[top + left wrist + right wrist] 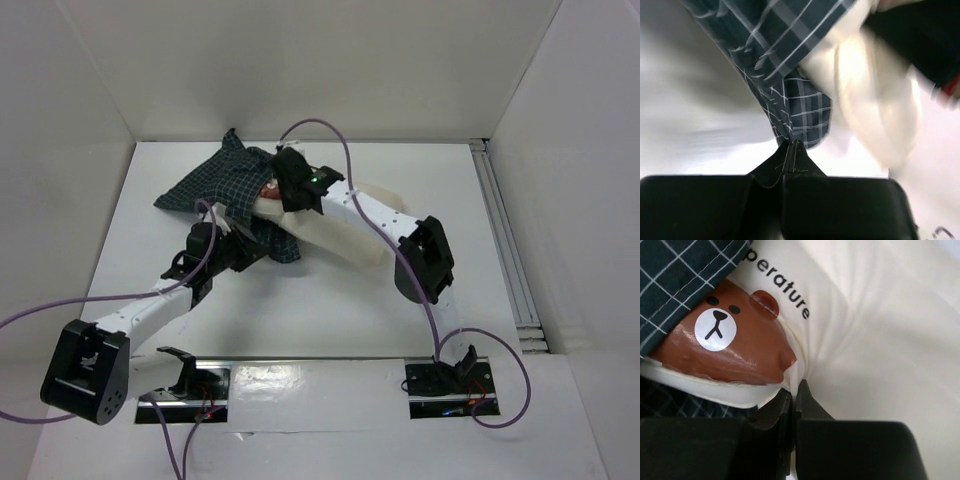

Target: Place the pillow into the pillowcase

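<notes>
The cream pillow (pixel 335 235) lies slanted across the middle of the table, its upper left end inside the dark checked pillowcase (pixel 215 180). A brown bear print and black lettering show on the pillow (pixel 875 340) in the right wrist view. My right gripper (pixel 285 185) is shut on a fold of the pillow (pixel 796 385) at the case's mouth. My left gripper (pixel 245 245) is shut on the pillowcase's lower edge (pixel 800 117), pinching checked cloth at the fingertips (pixel 790 146). The pillow (pixel 865 100) bulges to the right of that cloth.
White walls close in the table at the left, back and right. A metal rail (pixel 510 250) runs along the right side. Purple cables (pixel 330 130) loop over the arms. Two arm base mounts (pixel 445 385) sit at the near edge.
</notes>
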Robot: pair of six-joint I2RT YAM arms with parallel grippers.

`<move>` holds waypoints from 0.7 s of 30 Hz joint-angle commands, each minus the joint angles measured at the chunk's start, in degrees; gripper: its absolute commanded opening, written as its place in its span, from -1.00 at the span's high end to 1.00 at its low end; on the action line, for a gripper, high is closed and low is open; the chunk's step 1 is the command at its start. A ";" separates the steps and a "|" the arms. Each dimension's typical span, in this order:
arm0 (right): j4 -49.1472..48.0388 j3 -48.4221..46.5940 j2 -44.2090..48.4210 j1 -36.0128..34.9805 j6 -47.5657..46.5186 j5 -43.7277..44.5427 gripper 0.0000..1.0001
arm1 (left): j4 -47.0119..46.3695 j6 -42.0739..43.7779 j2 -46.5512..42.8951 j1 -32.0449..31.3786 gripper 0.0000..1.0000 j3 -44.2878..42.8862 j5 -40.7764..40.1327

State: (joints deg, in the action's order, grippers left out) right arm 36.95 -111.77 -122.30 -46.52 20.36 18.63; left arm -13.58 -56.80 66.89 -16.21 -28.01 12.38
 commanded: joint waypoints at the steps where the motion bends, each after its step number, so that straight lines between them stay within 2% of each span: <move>1: -0.56 -8.46 0.14 2.31 3.99 6.15 1.00 | -1.27 2.30 -0.62 -2.33 1.00 -0.99 8.17; 7: 0.75 -9.44 -4.68 -0.67 2.23 4.66 1.00 | 0.12 5.11 -2.81 -6.37 1.00 0.68 12.32; 10: -0.47 -5.15 -6.02 -1.20 2.84 1.69 1.00 | 5.92 7.66 -5.71 -7.78 1.00 0.07 9.95; 13: -5.82 1.60 -3.13 -1.73 3.46 -3.92 1.00 | 11.71 7.66 -8.09 -7.79 1.00 0.06 6.79; 14: -7.92 3.20 -0.34 -1.73 3.46 -4.83 0.55 | 13.65 7.66 -8.62 -7.79 0.98 0.06 4.69; 15: -8.55 4.61 1.26 -1.73 3.46 -5.44 0.12 | 16.63 6.53 -9.14 -7.79 0.60 -1.16 2.23; 16: -8.56 5.93 2.84 -1.73 3.46 -5.45 -0.12 | 20.05 6.52 -10.28 -8.31 0.19 -3.08 0.38; 17: -8.56 8.99 6.51 -1.73 2.85 -5.45 -0.27 | 24.87 6.52 -11.16 -8.31 -0.21 -3.89 -0.86; 18: -9.26 10.76 8.64 -1.73 2.84 -4.84 -0.53 | 27.27 6.00 -13.52 -8.31 -0.68 -5.55 -3.91; 20: -9.79 17.15 13.12 -0.33 2.84 -4.83 -0.66 | 29.92 6.69 -16.41 -8.31 -0.78 -6.96 -5.96; 21: -10.40 19.46 17.66 2.20 2.84 -4.83 -0.71 | 31.93 6.70 -17.66 -8.31 -0.74 -7.67 -8.66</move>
State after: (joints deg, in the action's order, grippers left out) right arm 31.16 -96.44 -116.66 -49.39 22.72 11.57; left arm 10.90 -50.11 54.04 -24.51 -30.94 9.41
